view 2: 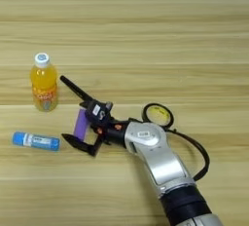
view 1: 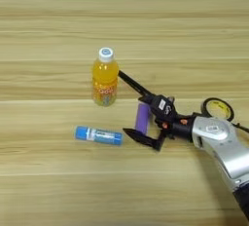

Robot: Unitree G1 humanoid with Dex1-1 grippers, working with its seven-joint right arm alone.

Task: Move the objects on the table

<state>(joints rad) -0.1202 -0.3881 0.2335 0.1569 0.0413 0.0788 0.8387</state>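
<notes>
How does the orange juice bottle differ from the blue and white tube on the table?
The orange juice bottle stands upright, while the blue-and-white tube lies flat on its side. The bottle is orange with a white cap; the tube is blue with a white band. The bottle looks the thicker of the two. The bottle sits farther back on the table, the tube nearer the front. Both rest to the left of the open right gripper, untouched.

The black tape ring (view 1: 217,108) is partly covered by the silver forearm (view 1: 224,144), which is cut off at the right edge in the left eye view. The purple block (view 2: 80,123) is partly masked by the gripper (view 2: 68,109).
</notes>
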